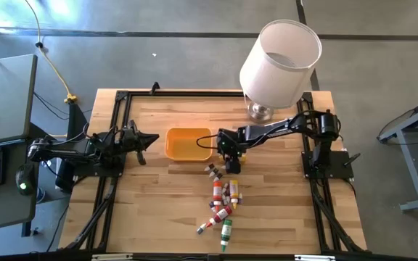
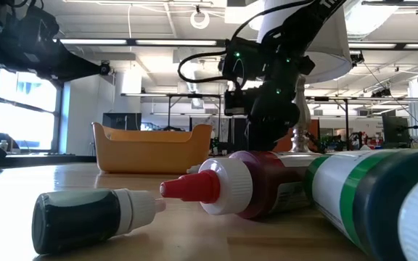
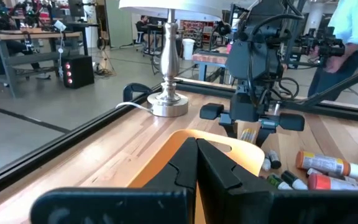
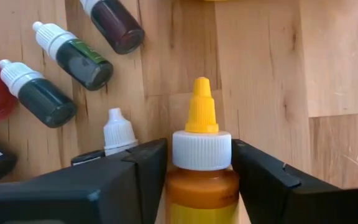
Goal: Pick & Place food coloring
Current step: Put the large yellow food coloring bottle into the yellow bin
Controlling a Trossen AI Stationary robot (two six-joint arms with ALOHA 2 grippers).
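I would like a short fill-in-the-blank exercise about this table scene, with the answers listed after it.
1. The right gripper has its fingers on either side of a bottle with a ____ tip.
2. The orange tray sits between the two arms, and inside it looks ____.
3. The left gripper is ____ and holds nothing.
4. Behind the tray stands a lamp with a ____ shade.

Missing words: yellow; empty; shut; white

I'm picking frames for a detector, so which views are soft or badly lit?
Low view: the nearest bottle, the green-and-white bottle, fills the right foreground out of focus, and bright windows backlight the room. Left wrist view: the left gripper is a dark mass low in the frame. Right wrist view: evenly lit, the yellow-capped bottle sharp. High view: the lamp shade reads bright, bottles small.
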